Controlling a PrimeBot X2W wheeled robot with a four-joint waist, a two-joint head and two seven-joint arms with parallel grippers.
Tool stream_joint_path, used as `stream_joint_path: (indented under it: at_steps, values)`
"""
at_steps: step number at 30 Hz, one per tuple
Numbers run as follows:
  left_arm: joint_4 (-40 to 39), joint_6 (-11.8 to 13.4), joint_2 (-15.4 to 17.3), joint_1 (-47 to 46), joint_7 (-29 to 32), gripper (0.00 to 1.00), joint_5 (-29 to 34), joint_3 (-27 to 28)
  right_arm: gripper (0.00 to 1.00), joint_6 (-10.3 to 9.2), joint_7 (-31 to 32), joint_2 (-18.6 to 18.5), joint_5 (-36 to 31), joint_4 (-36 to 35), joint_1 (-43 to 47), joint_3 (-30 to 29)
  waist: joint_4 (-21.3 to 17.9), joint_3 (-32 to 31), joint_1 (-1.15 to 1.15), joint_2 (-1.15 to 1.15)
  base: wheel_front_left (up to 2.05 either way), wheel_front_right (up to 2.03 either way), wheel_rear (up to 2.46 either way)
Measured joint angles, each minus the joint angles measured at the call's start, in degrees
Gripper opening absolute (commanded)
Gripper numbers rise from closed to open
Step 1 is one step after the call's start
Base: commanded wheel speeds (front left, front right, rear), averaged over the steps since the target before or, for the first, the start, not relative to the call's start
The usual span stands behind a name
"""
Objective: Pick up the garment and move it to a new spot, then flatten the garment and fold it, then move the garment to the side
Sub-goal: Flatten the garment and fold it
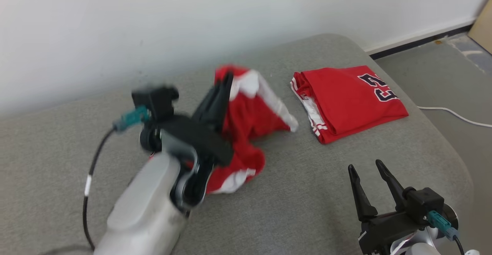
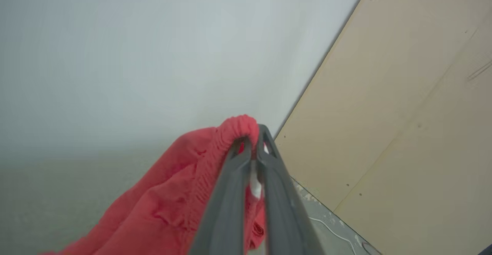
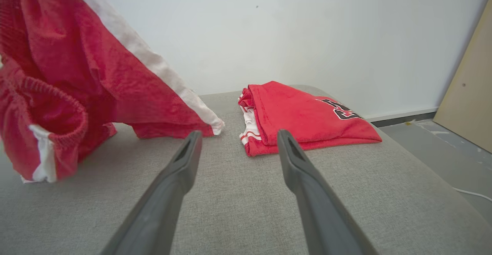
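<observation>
Red mesh shorts (image 1: 246,116) are up off the grey upholstered cushion (image 1: 307,193), pinched at the gathered elastic waistband (image 2: 236,126) by the left gripper (image 1: 227,81), whose two dark fingers are clamped tight together on the fabric. In the left wrist view those fingers run side by side with barely a sliver between them, the left gripper (image 2: 254,136) biting the red waistband at its tip and the shorts (image 2: 165,205) spilling away to the lower left, a scrap of white cloth caught between the fingers. Over on the other side, the right gripper (image 1: 366,165) sits low at the near right corner of the cushion, jaws spread apart and holding nothing. From the right wrist view the right gripper (image 3: 239,134) points across the bare cushion (image 3: 238,209), and the shorts (image 3: 77,74) hang at the left with a broad white side stripe (image 3: 153,62) running down one leg; the lowest hems reach down to the cushion surface. Just beside them to the right, apart from the shorts, lies a folded red jersey (image 1: 349,97) with dark numerals on top and white-trimmed edges, flat on the far right part of the cushion; the folded red jersey (image 3: 303,112) sits beyond the open fingers. Behind it all stands a plain white wall (image 1: 115,24), a tan board (image 2: 403,93) leans at the right, and a white cable (image 1: 453,114) trails over the grey floor (image 1: 430,74).
</observation>
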Motion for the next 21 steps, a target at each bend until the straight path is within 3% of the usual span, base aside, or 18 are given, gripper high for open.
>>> stream_joint_path:
  at_steps: [6, 13, 17, 21]
  values:
    - [-0.5, 1.6, 5.4, 11.8, 2.8, 0.0, -0.5, -1.0, 1.0, 0.0, 0.0, 0.1, -0.1, -0.2, 0.9, -0.6, 2.4, 0.0, 0.0, 0.0, 0.0, 0.0, 0.0]
    - [-7.7, 5.5, 12.4, 24.7, 4.7, 0.0, -1.3, -0.8, 1.0, 0.0, 0.0, 0.0, -0.4, -0.2, 1.8, -1.2, 5.9, -0.1, 0.0, 0.0, 0.0, 0.0, 0.0]
    - [-9.8, 8.8, 17.4, 27.7, 4.7, 0.0, 2.7, -1.5, 1.0, 0.0, 0.0, 0.1, -0.4, -0.2, 1.8, -1.2, 8.0, -0.2, 0.0, 0.0, 0.0, 0.0, 0.0]
    - [-9.3, 11.5, 19.1, 27.8, 4.1, 0.0, 4.9, -1.4, 1.0, 0.0, 0.1, 0.6, -0.4, -0.1, 1.7, -0.5, 9.6, -0.3, 0.0, 0.0, 0.0, 0.0, 0.0]
